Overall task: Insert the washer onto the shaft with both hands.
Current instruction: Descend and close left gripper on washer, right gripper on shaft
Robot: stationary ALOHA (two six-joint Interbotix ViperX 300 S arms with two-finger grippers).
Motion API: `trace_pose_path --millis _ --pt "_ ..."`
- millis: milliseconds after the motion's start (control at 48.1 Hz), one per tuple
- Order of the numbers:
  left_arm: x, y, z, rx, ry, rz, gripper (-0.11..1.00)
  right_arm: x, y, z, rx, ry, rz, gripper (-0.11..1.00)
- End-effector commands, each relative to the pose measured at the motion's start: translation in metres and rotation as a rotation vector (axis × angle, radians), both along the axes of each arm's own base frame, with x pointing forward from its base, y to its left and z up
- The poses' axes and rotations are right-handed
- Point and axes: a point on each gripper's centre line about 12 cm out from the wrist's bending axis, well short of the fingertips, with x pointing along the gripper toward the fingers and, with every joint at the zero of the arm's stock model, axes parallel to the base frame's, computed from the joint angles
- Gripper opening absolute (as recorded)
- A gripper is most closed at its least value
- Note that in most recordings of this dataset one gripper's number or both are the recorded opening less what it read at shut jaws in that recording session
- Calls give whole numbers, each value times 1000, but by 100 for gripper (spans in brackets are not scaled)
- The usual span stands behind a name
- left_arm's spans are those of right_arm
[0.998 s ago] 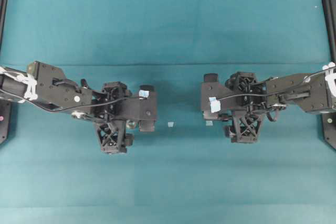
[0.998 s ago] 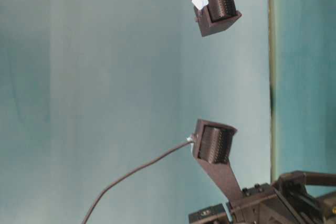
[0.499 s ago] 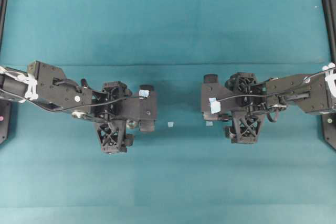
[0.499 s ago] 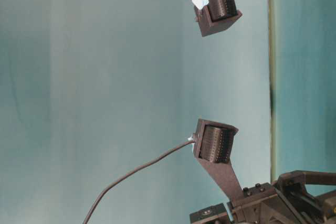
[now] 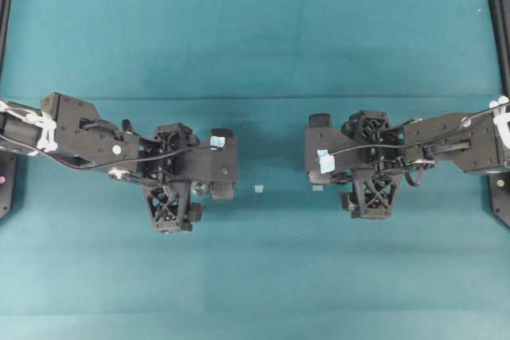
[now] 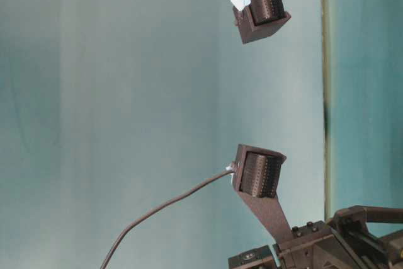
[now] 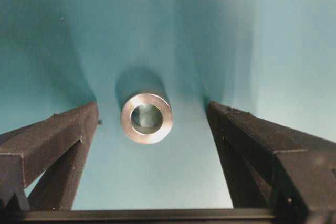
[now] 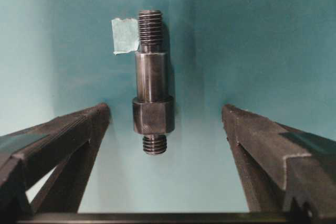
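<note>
The washer [image 7: 146, 118], a thick silvery ring with a dark hole, lies on the teal mat. My left gripper [image 7: 152, 107] is open, pointing down, with its fingers either side of the washer and apart from it. The washer sits nearer the left finger. The shaft [image 8: 152, 82], dark grey and stepped with threaded ends, lies flat on the mat. My right gripper [image 8: 165, 109] is open around the shaft's near end without touching it. In the overhead view the washer and part of the shaft show beside the grippers' fingers.
A pale blue tape square [image 8: 125, 36] lies beside the shaft's far end. One more tape square lies on the mat between the arms. Ribbed finger pads [image 6: 258, 174] hang in the table-level view. Black frame rails [image 5: 500, 77] edge the mat.
Hardly anything. The left arm has stayed still; both grippers stay open over their parts.
</note>
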Motion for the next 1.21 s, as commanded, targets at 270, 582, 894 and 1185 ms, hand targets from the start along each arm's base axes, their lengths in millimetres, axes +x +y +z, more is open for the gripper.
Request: trace_pose_path --millis 270,582,894,1185 --pt "2 0 5 2 -18 -4 88 2 1 2 -3 -11 10 83" --pt "2 0 5 6 -20 -11 42 4 -1 -2 -2 0 4 35" --pt "2 0 5 7 -22 -16 35 5 -5 -2 -3 -1 -5 5" --pt "2 0 5 7 -21 -15 35 5 -6 -3 -5 3 -6 0"
